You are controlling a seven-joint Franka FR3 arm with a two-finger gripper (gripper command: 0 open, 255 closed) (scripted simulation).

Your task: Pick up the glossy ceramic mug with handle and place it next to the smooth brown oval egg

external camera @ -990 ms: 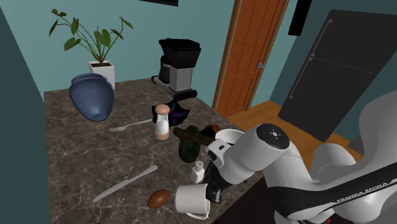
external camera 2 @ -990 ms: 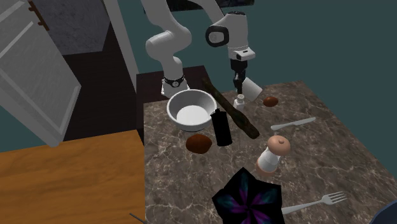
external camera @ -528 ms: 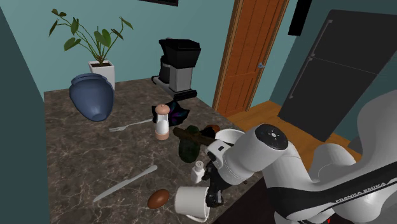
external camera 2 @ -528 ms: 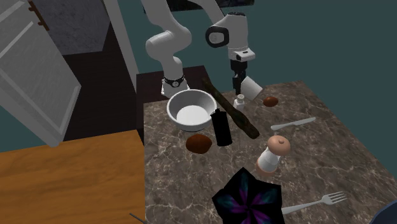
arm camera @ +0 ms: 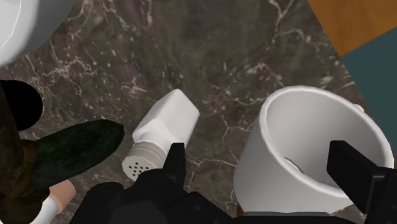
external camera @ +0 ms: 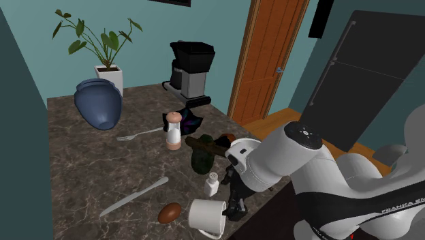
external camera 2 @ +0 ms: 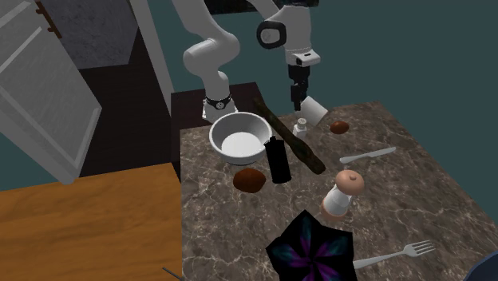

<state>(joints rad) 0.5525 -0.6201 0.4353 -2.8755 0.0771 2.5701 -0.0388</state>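
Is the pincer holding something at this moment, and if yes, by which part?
Nothing is held. The pincer is open: its fingers stand apart, and one finger is clear of the white mug's wall, with bare counter between them.

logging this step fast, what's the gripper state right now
Gripper: open, its fingers apart on either side of the white mug, not clasping it.
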